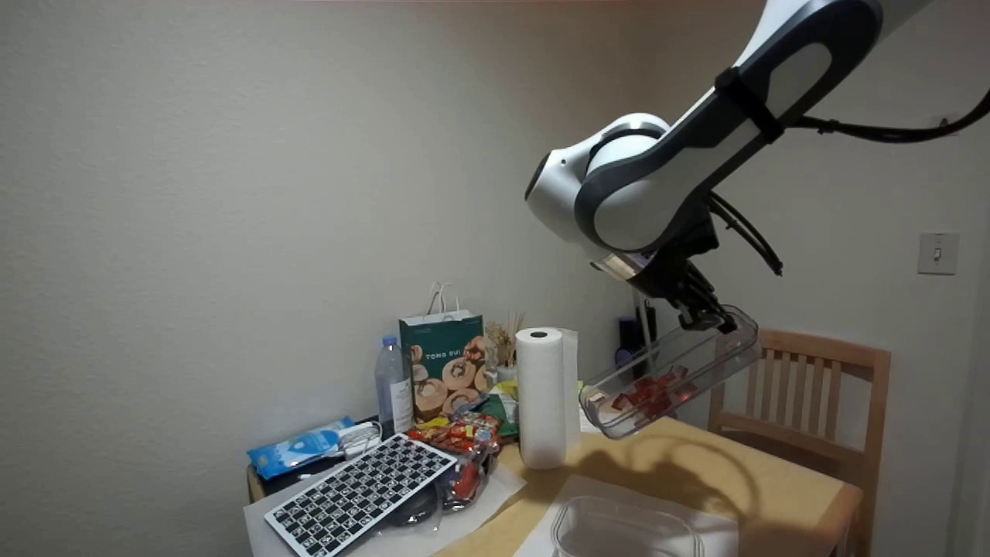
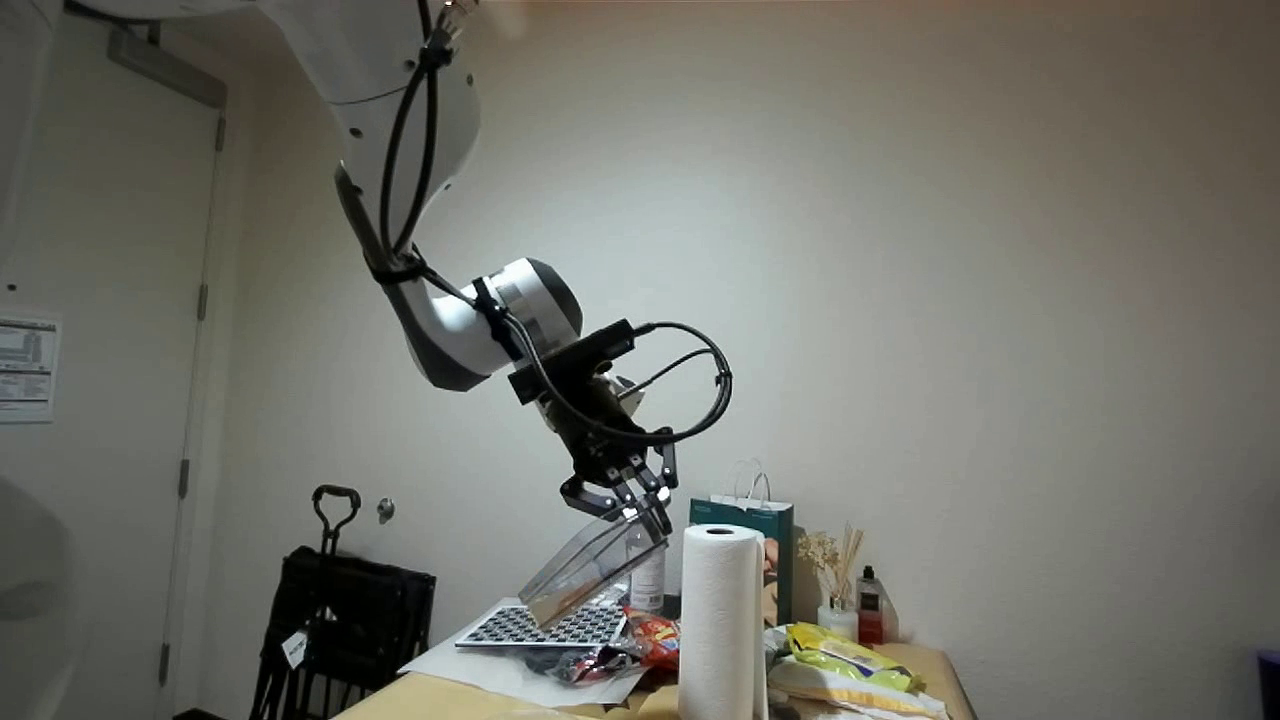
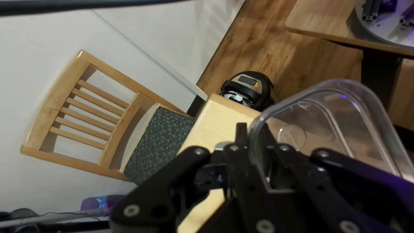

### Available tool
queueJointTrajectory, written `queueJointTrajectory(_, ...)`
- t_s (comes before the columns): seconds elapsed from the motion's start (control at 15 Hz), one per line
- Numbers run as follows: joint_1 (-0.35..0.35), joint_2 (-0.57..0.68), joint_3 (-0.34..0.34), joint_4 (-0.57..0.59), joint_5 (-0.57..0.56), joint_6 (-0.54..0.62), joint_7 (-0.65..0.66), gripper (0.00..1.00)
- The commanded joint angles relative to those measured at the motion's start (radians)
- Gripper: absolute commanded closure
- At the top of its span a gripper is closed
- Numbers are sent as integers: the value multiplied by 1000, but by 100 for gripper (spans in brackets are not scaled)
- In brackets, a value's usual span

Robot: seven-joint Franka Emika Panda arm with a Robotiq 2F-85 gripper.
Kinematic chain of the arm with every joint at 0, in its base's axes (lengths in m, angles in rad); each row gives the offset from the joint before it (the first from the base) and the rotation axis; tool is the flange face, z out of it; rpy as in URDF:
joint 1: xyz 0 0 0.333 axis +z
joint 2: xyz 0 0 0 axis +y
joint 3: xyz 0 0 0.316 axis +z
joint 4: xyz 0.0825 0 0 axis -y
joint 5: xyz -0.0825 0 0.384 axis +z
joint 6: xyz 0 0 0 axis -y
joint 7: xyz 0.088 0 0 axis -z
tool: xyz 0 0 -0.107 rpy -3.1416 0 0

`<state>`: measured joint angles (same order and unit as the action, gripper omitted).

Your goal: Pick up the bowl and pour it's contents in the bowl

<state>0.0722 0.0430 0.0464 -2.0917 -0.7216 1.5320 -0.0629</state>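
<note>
1. Board (image 1: 361,495): checkered, 8 o'clock from roll (image 1: 541,402) in an exterior view.
2. Bottle (image 1: 395,387): upright, 9 o'clock from roll, just beside bag (image 1: 442,363).
3. Roll: upright on table (image 1: 797,480).
4. Table bowl (image 1: 626,530): clear, on white sheet (image 1: 719,536), 5 o'clock from roll, partly out of frame.
5. Held bowl (image 1: 684,360): clear, in the air, 3 o'clock from roll; tilted, low end toward 8 o'clock in both exterior views. Red pieces (image 1: 653,391) inside, toward low end.
6. Gripper (image 3: 254,131): jaws nearly together in wrist view, pinching held bowl's rim at its upper end.
7. Chair (image 1: 824,350): behind held bowl.
</note>
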Motion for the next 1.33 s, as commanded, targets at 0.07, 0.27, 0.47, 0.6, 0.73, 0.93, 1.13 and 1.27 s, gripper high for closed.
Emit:
queueJointTrajectory(0.07, 5, 1, 17, 16, -3, -6, -26, 89)
queueJointTrajectory(0.27, 6, 1, 19, 24, -3, -3, -27, 89)
queueJointTrajectory(0.47, 30, -6, 41, -10, -117, 15, -30, 97)
queueJointTrajectory(0.6, 45, 14, 59, -13, -196, -3, -35, 97)
queueJointTrajectory(0.73, 62, 29, 76, -26, -273, -7, -47, 97)
queueJointTrajectory(0.93, 84, 55, 97, -54, -398, 23, -40, 97)
queueJointTrajectory(1.13, 91, 66, 103, -99, -531, 55, -11, 97)
queueJointTrajectory(1.27, 85, 60, 102, -124, -564, 86, 12, 97)
